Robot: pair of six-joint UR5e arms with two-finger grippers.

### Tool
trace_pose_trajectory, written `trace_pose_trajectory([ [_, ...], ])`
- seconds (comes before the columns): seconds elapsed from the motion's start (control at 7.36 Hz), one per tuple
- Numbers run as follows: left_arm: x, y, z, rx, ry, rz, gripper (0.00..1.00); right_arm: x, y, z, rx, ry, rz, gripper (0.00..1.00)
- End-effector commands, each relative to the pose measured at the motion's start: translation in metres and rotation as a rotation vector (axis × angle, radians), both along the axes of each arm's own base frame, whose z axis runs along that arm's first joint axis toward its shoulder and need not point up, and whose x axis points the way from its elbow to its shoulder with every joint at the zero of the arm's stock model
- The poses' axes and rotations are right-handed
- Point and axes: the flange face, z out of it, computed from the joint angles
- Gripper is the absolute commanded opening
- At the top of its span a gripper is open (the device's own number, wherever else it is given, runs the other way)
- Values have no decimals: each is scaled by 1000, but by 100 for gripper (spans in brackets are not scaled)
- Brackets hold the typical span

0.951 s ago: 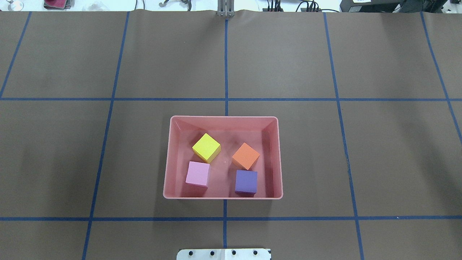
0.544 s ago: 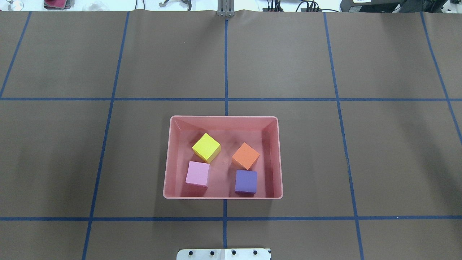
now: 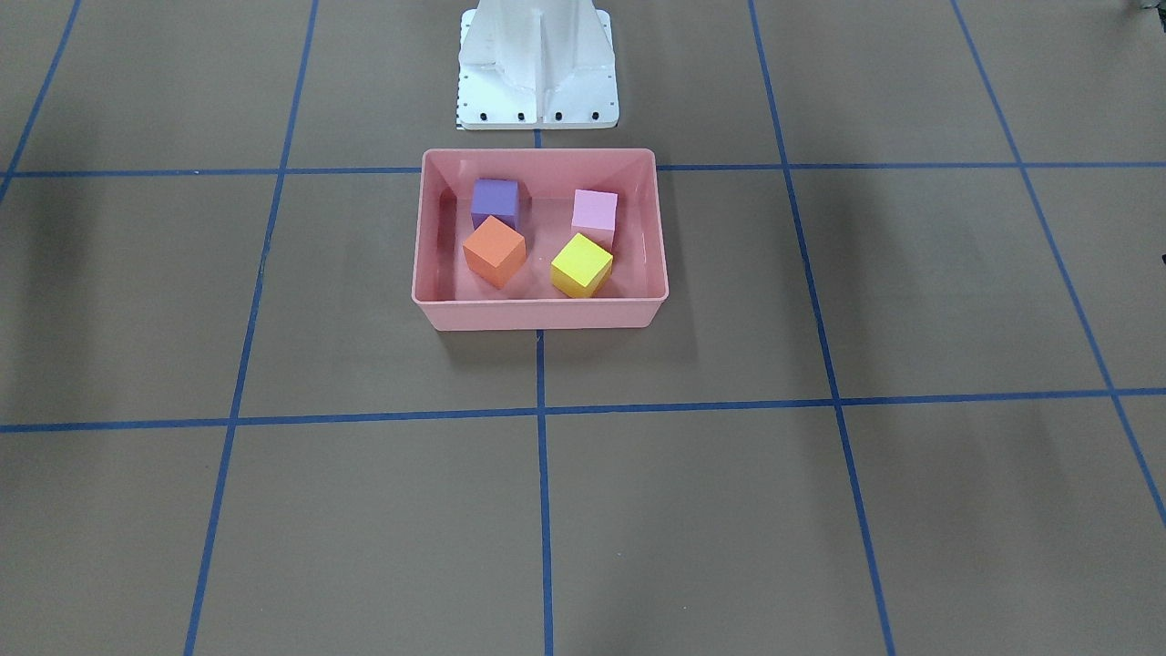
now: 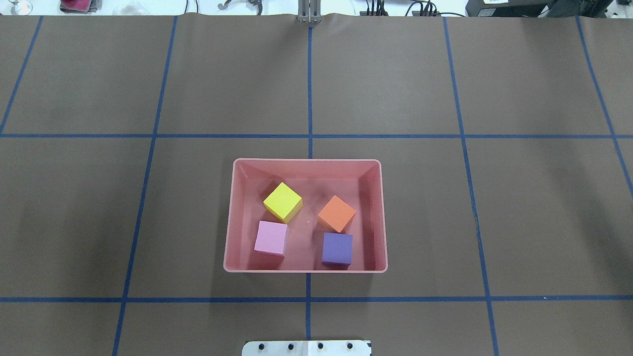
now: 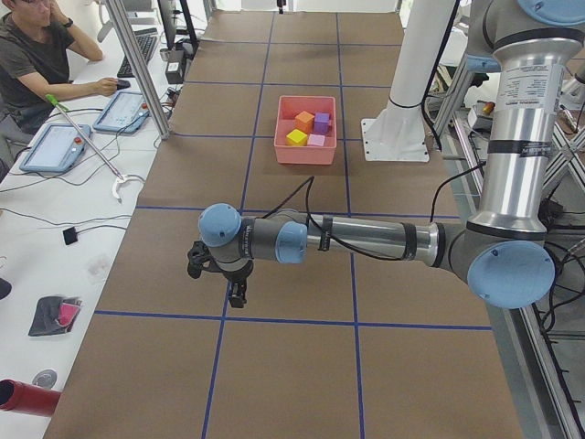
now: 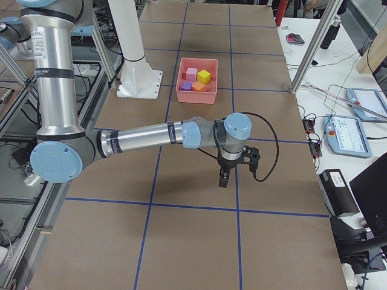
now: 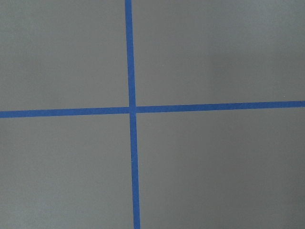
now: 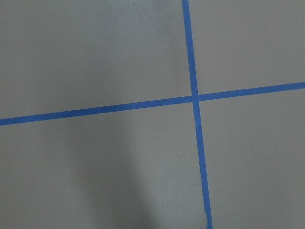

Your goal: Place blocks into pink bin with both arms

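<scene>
The pink bin stands on the brown table just ahead of the robot's base. Inside it lie the blocks: yellow, orange, light pink and purple, each close to another. The front-facing view shows the same bin with all of them in it. My left gripper hangs over bare table far out to the left of the bin. My right gripper hangs far out on the other side. Both show only in the side views, so I cannot tell whether they are open or shut.
Blue tape lines cross the brown table cover. The white base pedestal stands right behind the bin. A person sits at a side bench with tablets. Another tablet lies on the bench past the right end.
</scene>
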Motion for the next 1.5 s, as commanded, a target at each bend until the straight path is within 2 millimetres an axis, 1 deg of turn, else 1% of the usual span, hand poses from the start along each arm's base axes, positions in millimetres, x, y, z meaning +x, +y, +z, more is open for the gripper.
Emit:
trace_pose_trajectory([
  [0.0, -1, -1, -7, 13, -9, -7, 99, 0, 4, 4, -15, 12, 9, 100],
  [0.14, -1, -4, -9, 23, -29, -6, 99, -2, 0, -5, 6, 8, 4, 100],
  [0.27, -3, 2, -13, 40, -39, -3, 99, -7, -1, -5, 9, 5, -10, 100],
  [0.54, -4, 1, -21, 60, -49, -5, 99, -5, 0, -5, 9, 8, -5, 100],
  [0.82, -3, 2, -16, 48, -50, -3, 99, -4, 1, -3, 5, 10, -4, 100],
  [0.95, -3, 2, -16, 45, -52, -5, 99, -6, 0, 8, -23, 12, -5, 100],
  [1.09, -3, 1, -17, 48, -52, -6, 99, -17, -11, -2, -1, 10, -22, 100],
  [1.36, -3, 1, -19, 52, -50, -7, 99, -18, -11, -4, 3, 8, -25, 100],
])
